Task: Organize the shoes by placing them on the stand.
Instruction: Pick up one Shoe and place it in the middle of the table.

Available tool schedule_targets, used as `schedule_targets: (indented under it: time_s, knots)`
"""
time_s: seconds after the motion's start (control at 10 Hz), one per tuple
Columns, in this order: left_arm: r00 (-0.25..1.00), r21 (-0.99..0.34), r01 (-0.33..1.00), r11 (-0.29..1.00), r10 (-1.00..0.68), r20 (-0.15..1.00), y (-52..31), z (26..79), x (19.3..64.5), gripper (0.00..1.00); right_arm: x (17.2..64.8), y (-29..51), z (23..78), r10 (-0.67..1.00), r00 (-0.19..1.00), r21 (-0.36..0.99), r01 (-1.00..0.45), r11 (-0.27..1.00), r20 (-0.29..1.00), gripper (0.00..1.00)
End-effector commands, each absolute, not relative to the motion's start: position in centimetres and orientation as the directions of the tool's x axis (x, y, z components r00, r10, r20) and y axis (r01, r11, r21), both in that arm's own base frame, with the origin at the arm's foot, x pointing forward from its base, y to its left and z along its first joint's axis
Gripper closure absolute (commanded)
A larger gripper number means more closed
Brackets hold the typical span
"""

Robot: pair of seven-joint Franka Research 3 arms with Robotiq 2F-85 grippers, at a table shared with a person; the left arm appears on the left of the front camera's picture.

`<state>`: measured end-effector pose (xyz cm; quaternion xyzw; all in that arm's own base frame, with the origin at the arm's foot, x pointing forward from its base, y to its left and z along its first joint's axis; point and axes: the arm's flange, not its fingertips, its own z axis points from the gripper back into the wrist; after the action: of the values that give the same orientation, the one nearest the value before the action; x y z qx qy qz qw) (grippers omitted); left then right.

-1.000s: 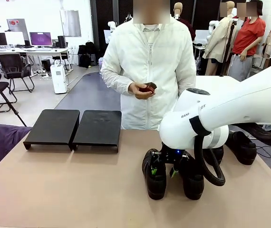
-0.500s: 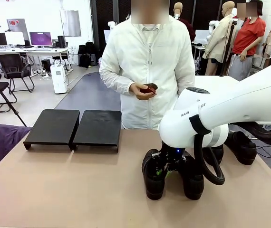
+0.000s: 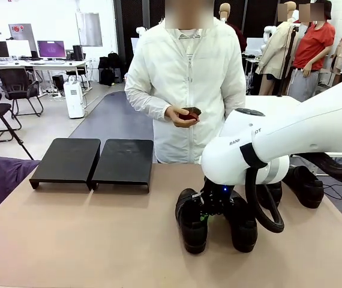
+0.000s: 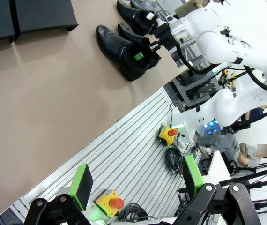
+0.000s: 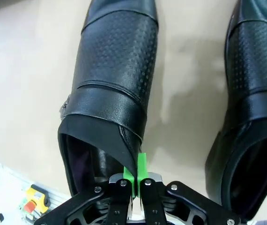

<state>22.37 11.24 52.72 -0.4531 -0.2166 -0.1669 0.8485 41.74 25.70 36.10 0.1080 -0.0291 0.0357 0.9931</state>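
My right gripper point(image 3: 206, 208) is shut on the rear collar of a black shoe point(image 3: 191, 223) near the table's front, right of centre. The right wrist view shows its green pads point(image 5: 141, 169) pinching the thin leather rim of that shoe point(image 5: 114, 79). A second shoe point(image 3: 243, 225) lies right beside it, also seen at the wrist view's edge point(image 5: 253, 93). Two more shoes point(image 3: 305, 185) lie farther right behind the arm. The black two-panel stand point(image 3: 93, 161) sits bare at the table's far left. My left gripper point(image 4: 138, 180) hangs open above the table's near edge, away from the shoes point(image 4: 119, 47).
A person in a white coat stands at the far side, one hand holding a small dark object point(image 3: 189, 113) at the waist. A purple cloth point(image 3: 0, 180) lies off the table's left edge. Bare tan tabletop point(image 3: 87, 234) stretches between the stand and the shoes.
My right gripper's fingers have closed onto the shoe's collar. The gripped shoe has shifted slightly to the left. The left arm has not moved.
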Motion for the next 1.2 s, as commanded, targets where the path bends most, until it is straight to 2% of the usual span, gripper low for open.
schedule_targets:
  time_s: [0.0, 0.2, 0.4, 0.6, 0.8, 1.1]
  knots:
    - [0.839, -0.695, 0.499, 0.518, -0.087, 0.537, 11.3, 52.8, 22.3, 0.00, 39.2, 26.9, 41.2, 0.041, 0.997, 0.243, -0.055, 0.968, 0.062, 1.00]
    - [0.839, -0.695, 0.499, 0.518, -0.087, 0.537, 11.3, 52.8, 22.3, 0.00, 36.9, 30.8, 44.0, 0.138, 0.986, 0.290, -0.161, 0.943, 0.098, 1.00]
    - [0.839, -0.695, 0.499, 0.518, -0.087, 0.537, 11.3, 52.8, 22.3, 0.00, 36.1, 35.7, 44.0, 0.199, 0.977, 0.349, -0.212, 0.913, 0.073, 1.00]
    - [0.839, -0.695, 0.499, 0.518, -0.087, 0.537, 11.3, 52.8, 22.3, 0.00, 35.5, 39.5, 42.4, 0.246, 0.968, 0.322, -0.248, 0.914, 0.049, 1.00]
    - [0.839, -0.695, 0.499, 0.518, -0.087, 0.537, 11.3, 52.8, 22.3, 0.00, 35.7, 40.6, 40.3, 0.214, 0.976, 0.278, -0.218, 0.935, 0.043, 1.00]
    - [0.839, -0.695, 0.499, 0.518, -0.087, 0.537, 11.3, 52.8, 22.3, 0.00, 36.3, 41.7, 37.2, 0.171, 0.977, 0.188, -0.194, 0.963, 0.129, 1.00]
